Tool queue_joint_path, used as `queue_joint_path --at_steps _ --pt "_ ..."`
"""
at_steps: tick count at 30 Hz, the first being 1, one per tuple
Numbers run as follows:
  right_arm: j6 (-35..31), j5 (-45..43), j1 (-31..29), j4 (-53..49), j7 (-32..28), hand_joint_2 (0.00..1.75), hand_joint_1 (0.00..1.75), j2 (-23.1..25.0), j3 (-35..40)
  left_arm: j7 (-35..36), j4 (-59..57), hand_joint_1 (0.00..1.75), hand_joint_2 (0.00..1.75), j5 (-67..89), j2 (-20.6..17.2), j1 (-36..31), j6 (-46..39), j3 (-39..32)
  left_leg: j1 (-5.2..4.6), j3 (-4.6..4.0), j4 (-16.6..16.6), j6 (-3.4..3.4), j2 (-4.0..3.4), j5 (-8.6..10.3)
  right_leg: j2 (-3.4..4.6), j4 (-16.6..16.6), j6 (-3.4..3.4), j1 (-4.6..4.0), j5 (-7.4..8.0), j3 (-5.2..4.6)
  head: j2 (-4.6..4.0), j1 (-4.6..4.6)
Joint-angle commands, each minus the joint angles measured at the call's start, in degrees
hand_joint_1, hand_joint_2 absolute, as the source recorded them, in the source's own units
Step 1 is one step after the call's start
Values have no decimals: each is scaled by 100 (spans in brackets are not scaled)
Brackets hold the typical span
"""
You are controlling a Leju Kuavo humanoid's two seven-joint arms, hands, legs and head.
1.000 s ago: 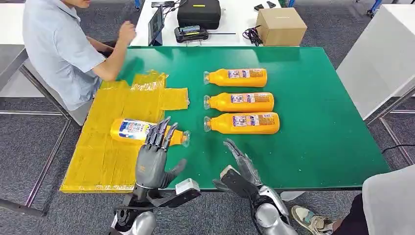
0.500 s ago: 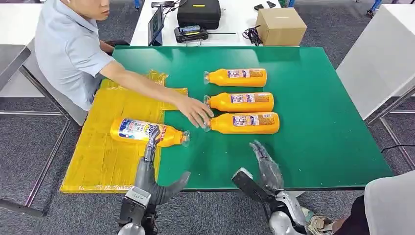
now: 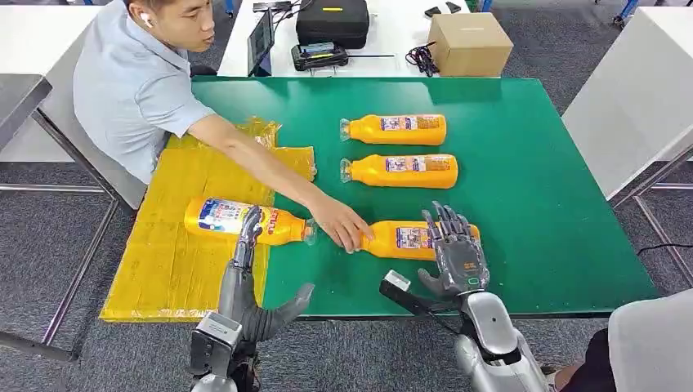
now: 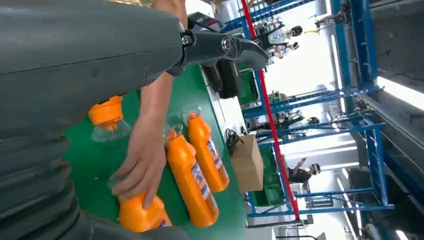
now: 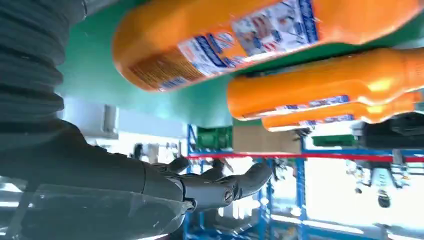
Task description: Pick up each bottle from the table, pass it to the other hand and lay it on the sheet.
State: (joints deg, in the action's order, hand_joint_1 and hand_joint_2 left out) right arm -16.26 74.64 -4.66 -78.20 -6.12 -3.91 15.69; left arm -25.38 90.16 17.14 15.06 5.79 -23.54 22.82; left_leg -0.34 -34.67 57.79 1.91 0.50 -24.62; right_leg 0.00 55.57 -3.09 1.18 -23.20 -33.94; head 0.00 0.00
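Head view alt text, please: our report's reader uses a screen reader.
A person's hand holds the neck of the nearest orange bottle on a green table, beside the robot's open right hand. One bottle lies on the yellow sheet.

Four orange bottles are counted in the head view: one [image 3: 245,220] lying on the yellow sheet [image 3: 176,269] and three on the green table [image 3: 539,204], at the far [image 3: 396,129], middle [image 3: 402,170] and near [image 3: 400,238] places. One sheet, one green table and one cardboard box [image 3: 469,42] are seen. Two people are counted beside the table.
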Motion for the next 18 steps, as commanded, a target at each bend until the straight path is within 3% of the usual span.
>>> queue_joint_path --at_steps 1,2,4,5,18 --pt "431 360 -635 517 264 175 0 -386 688 130 -59 0 175 49 -24 49 12 -35 6 26 0 -9 -25 -12 20 -6 13 -7 -2 22 0 0" --pt "888 186 -799 731 356 175 0 -460 753 183 -81 0 175 31 -13 50 34 -56 1 14 -2 -5 -16 -5 13 -4 7 -1 1 11 0 0" --pt "911 125 -879 871 352 175 0 -513 795 192 -90 0 175 30 -14 50 38 -57 1 20 -3 -7 -21 -6 18 -6 9 -2 1 16 0 0" --pt "1265 -363 -968 1091 284 175 0 -515 730 237 -115 0 175 -13 -25 41 94 -42 2 17 -3 -6 -16 -5 13 -5 8 -3 1 14 0 0" --pt "1548 -707 -1545 1747 683 175 0 -809 1104 523 -168 0 175 92 -117 44 132 120 0 15 -4 -5 -9 -3 7 -5 6 -2 0 14 0 0"
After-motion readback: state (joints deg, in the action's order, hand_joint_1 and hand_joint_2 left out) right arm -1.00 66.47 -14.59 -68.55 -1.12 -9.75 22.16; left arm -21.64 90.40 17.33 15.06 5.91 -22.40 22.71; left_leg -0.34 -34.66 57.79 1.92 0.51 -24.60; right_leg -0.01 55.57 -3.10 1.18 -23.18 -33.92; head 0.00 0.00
